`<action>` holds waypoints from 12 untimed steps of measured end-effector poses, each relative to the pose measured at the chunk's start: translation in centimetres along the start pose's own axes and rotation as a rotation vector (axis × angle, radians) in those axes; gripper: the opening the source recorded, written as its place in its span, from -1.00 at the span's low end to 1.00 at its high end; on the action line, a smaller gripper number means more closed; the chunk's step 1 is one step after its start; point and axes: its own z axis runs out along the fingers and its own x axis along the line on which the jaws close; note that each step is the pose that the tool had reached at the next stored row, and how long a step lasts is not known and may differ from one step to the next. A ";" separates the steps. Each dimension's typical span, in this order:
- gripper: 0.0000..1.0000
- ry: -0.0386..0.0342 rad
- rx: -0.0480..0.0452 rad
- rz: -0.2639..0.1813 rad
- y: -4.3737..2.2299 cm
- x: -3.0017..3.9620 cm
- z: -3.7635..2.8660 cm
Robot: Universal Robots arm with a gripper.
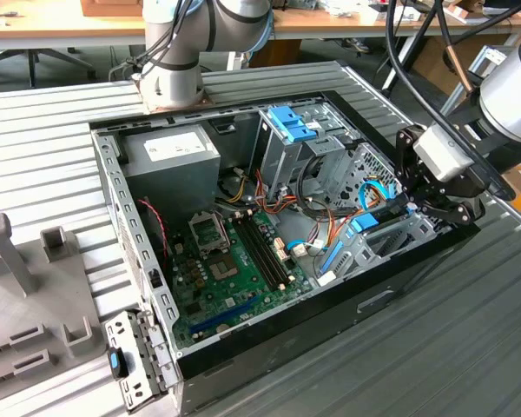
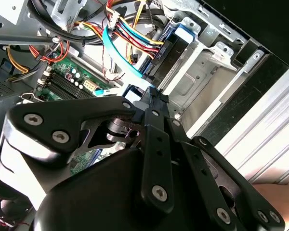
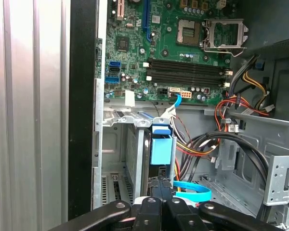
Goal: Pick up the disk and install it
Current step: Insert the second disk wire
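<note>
Looking mostly done here. Disk standing on edge, down in the drive bay along the side of the case nearest the counter edge at the exterior view's right. Gripper right on top of it, fingers narrow and pinched on the black end just under the blue tab. Hard to say whether fully seated. Not released yet, and a blue cable runs to its end at the fingertips. As for writing: white label on the power supply, print too small to read. Nothing readable on the disk either.
</note>
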 end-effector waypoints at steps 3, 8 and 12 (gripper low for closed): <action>-0.79 0.0000 0.0000 0.000 0.00 0.00 0.00; -0.27 -0.0013 0.0001 0.000 0.15 0.00 0.01; -0.27 -0.0059 0.0004 0.001 0.86 -0.05 -0.09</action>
